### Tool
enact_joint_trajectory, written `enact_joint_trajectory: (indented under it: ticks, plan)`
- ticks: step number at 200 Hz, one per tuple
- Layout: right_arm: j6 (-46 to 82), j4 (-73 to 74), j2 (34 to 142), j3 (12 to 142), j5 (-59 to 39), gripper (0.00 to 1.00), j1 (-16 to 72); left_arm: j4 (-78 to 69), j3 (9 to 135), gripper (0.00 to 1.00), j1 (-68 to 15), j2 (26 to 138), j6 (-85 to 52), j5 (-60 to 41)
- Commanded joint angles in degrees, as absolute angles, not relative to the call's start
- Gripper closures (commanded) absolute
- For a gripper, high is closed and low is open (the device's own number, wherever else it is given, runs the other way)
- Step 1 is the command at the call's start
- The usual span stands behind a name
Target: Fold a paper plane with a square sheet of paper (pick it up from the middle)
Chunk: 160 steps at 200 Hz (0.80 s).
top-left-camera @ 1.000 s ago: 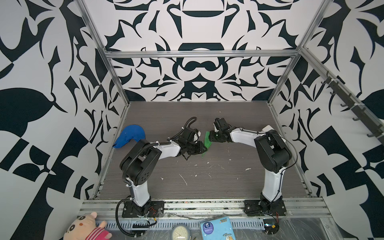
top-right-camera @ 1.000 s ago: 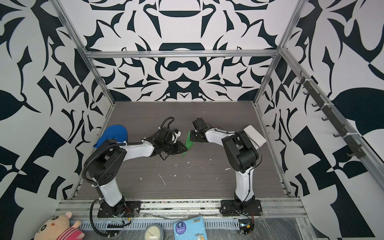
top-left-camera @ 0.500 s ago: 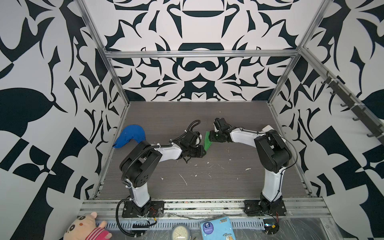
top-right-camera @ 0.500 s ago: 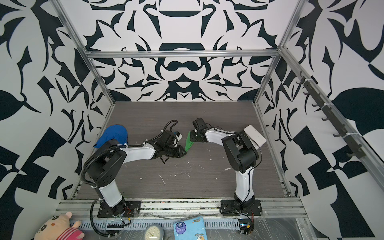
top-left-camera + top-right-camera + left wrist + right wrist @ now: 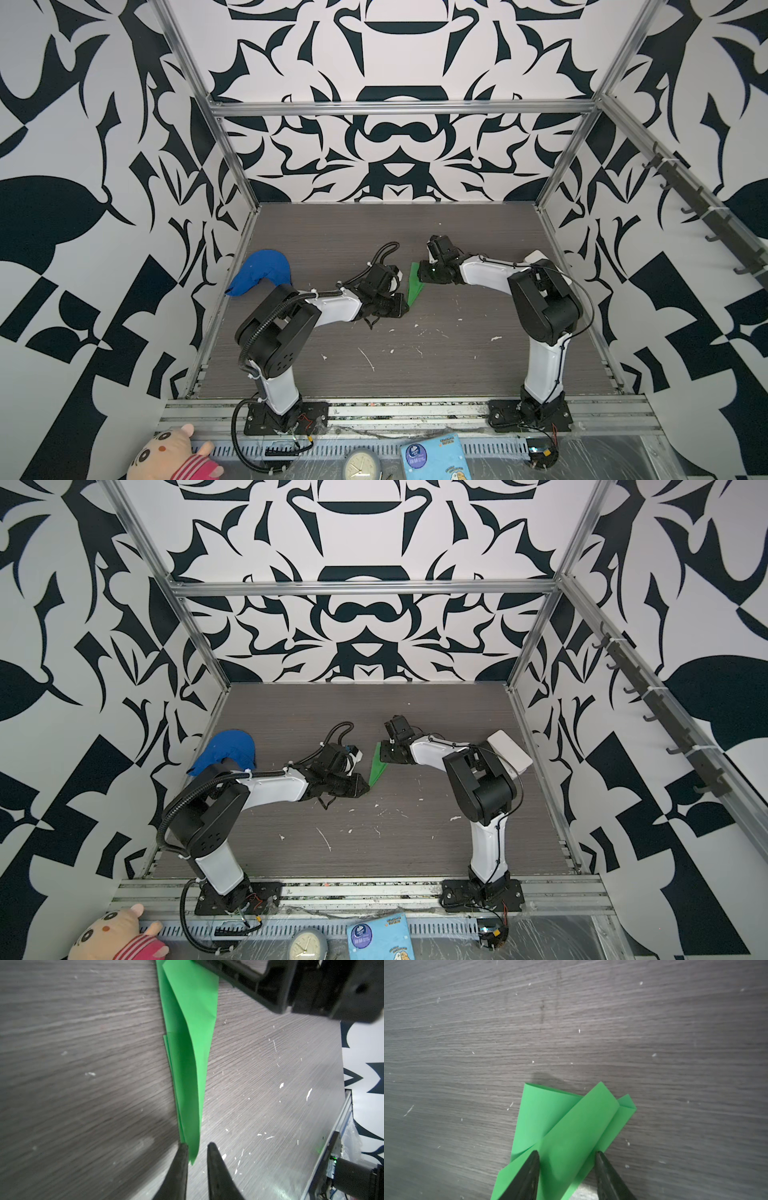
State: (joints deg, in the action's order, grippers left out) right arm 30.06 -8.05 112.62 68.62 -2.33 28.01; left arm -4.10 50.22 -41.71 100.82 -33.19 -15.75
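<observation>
The square sheet of paper [image 5: 415, 284] is bright green and folded into a narrow pointed paper plane, lying flat mid-table in both top views [image 5: 377, 766]. My left gripper [image 5: 197, 1146] is low at its pointed tip [image 5: 192, 1157]; the jaws stand a narrow gap apart, and the tip lies between them against one finger [image 5: 180, 1159]. My right gripper [image 5: 566, 1152] is open over the wide end [image 5: 566, 1126], its fingertips on either side of a raised, curled flap [image 5: 583, 1118]. In a top view the two grippers [image 5: 405, 305] [image 5: 422, 272] face each other across the paper.
A blue cloth cap [image 5: 259, 272] lies at the left wall behind the left arm. A white box [image 5: 509, 750] sits by the right wall. Small white scraps [image 5: 365, 357] dot the dark wood table. A plush toy [image 5: 170, 455], clock [image 5: 361, 465] and blue packet [image 5: 434, 457] lie beyond the front rail.
My left gripper has shifted slightly along the table to the paper's pointed tip and its jaws have narrowed. The right arm and the paper have stayed put.
</observation>
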Motion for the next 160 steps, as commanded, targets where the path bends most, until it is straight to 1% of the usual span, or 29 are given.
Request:
enact_joint_trajectory:
  ticks: [1,46,123,160]
  plan:
    - [31.29,-19.16,118.92,64.69,-1.32,0.52,27.52,-4.83,51.35,0.8,-41.92,102.03,-33.4,-17.01]
    - [31.34,-19.16,118.92,64.68,-1.41,0.52,27.5,-4.57,52.29,0.82,-41.92,103.35,-33.14,-16.84]
    - [31.55,-19.07,118.96,64.47,-1.23,0.52,27.5,-2.56,52.77,0.9,-41.92,103.61,-32.59,-14.38]
    - [31.57,-19.15,119.0,64.44,-1.23,0.53,27.51,-2.11,53.09,0.91,-41.92,103.71,-32.7,-13.67]
